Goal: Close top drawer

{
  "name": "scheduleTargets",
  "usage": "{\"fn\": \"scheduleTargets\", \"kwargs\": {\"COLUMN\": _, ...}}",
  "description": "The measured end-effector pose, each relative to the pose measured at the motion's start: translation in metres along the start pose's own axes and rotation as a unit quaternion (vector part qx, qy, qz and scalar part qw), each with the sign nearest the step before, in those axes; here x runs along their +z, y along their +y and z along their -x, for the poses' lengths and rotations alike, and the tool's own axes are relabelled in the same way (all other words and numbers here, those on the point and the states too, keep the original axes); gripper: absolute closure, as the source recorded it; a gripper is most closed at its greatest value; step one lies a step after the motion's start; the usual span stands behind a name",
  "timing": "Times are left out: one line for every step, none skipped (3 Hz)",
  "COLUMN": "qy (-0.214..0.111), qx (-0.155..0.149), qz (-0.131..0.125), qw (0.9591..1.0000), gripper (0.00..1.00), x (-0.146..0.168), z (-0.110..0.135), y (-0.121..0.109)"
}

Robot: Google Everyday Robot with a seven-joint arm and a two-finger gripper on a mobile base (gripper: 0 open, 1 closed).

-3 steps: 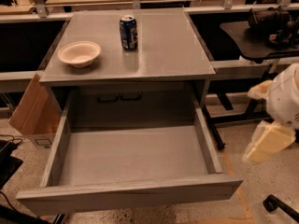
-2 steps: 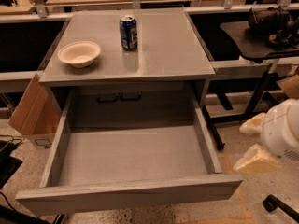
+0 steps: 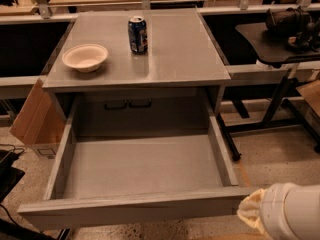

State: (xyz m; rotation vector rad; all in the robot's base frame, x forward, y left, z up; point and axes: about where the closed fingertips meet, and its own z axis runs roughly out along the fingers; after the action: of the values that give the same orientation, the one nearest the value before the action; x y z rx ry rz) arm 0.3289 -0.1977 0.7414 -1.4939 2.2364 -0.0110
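The top drawer [image 3: 145, 166] is a wide grey tray pulled fully out of the grey cabinet, empty inside. Its flat front panel [image 3: 135, 206] runs along the bottom of the camera view. My gripper [image 3: 252, 211] shows at the bottom right as a cream-coloured end on a white arm [image 3: 292, 214]. It sits just beyond the right end of the front panel, close to its corner.
On the cabinet top [image 3: 175, 49] stand a blue soda can [image 3: 137, 34] and a cream bowl [image 3: 85, 57]. A cardboard box [image 3: 35, 116] leans at the left. A black desk [image 3: 272, 44] with metal legs stands to the right, over speckled floor [image 3: 280, 154].
My arm has dropped down and come leftward, from beside the drawer's right wall to the front panel's right corner. The drawer has not moved.
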Motion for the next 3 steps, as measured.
{"fn": "scheduleTargets", "kwargs": {"qy": 0.004, "qx": 0.012, "qz": 0.038, "qw": 0.9992, "gripper": 1.0, "x": 0.054, "z": -0.035, "y": 0.063}}
{"fn": "scheduleTargets", "kwargs": {"qy": 0.003, "qx": 0.012, "qz": 0.037, "qw": 0.9992, "gripper": 1.0, "x": 0.053, "z": -0.033, "y": 0.061}}
{"fn": "scheduleTargets", "kwargs": {"qy": -0.016, "qx": 0.007, "qz": 0.049, "qw": 0.9987, "gripper": 1.0, "x": 0.075, "z": -0.019, "y": 0.063}}
